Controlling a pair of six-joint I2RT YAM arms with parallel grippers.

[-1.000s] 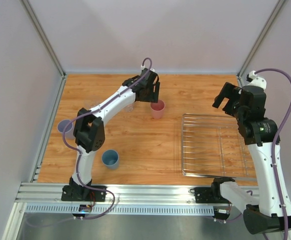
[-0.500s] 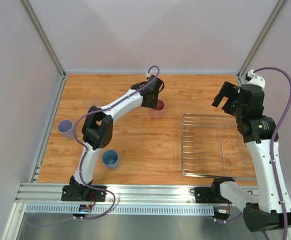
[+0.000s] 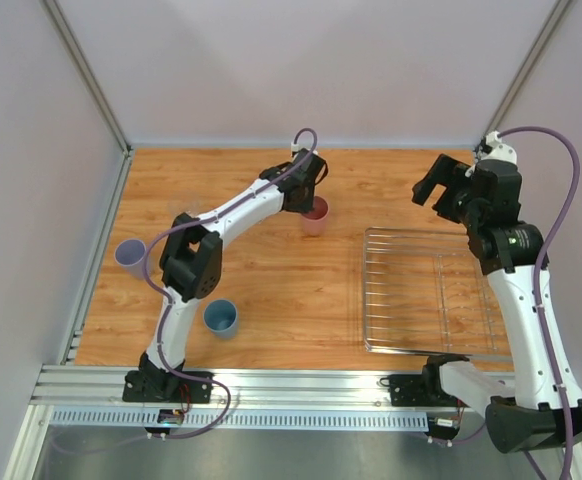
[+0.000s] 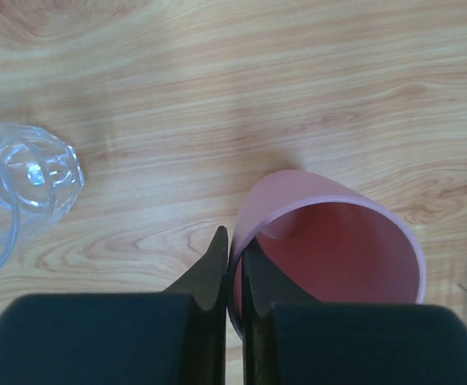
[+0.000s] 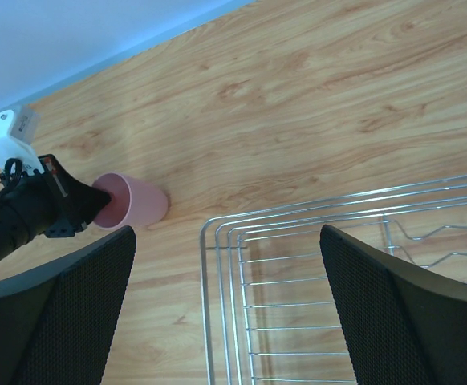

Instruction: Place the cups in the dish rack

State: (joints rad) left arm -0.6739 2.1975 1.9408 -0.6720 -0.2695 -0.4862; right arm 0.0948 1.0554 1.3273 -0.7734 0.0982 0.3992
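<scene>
The pink cup (image 3: 315,214) stands upright at the back middle of the table. My left gripper (image 3: 306,196) is shut on its near rim wall, one finger (image 4: 211,269) outside and the other inside the pink cup (image 4: 338,249). A clear glass tumbler (image 4: 26,172) sits to the left of it. The blue cup (image 3: 221,318) and the lavender cup (image 3: 129,256) stand at the front left. The dish rack (image 3: 365,300) lies on the right with nothing in it. My right gripper (image 3: 439,195) hovers open above the rack's far left corner (image 5: 217,233), and its view also shows the pink cup (image 5: 137,202).
Grey walls and metal posts close in the wooden table on three sides. An aluminium rail (image 3: 291,385) runs along the near edge by the arm bases. The left arm's elbow (image 3: 186,265) hangs over the table between the lavender and blue cups.
The left gripper came down at the pink cup and shut on its rim. The right gripper shifted slightly left, still open.
</scene>
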